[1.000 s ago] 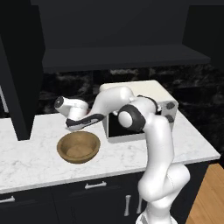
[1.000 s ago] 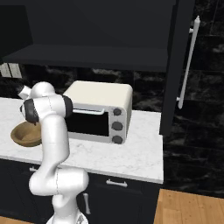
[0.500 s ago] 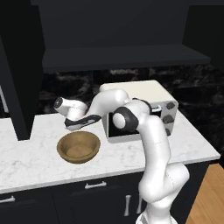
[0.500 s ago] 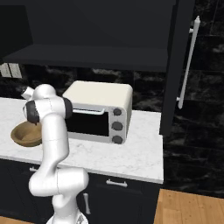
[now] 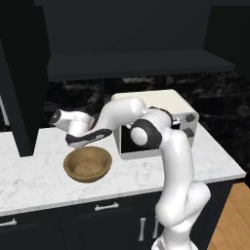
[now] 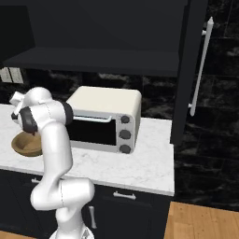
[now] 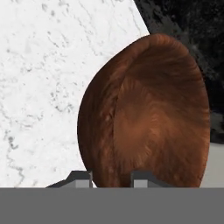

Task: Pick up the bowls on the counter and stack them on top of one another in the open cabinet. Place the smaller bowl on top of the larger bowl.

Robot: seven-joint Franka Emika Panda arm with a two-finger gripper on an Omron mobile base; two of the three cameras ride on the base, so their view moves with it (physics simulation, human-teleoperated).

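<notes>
The smaller bowl, dark reddish-brown, looms close in the hand view and rests on the white counter. My gripper is open at the smaller bowl, one fingertip on each side of its near rim. In the left base view my white wrist hangs low over the counter, just behind the larger bowl, which is tan and stands empty. The arm partly hides the larger bowl in the right base view. Above, the open cabinet shows its dark shelf.
A cream toaster oven stands on the counter right of the bowls, close behind my arm. The cabinet's open door hangs down at the left. A second dark door with a long handle is at the right.
The gripper has not yet closed on the small bowl's rim. The wrist has shifted to the left; the tan bowl has not moved.
</notes>
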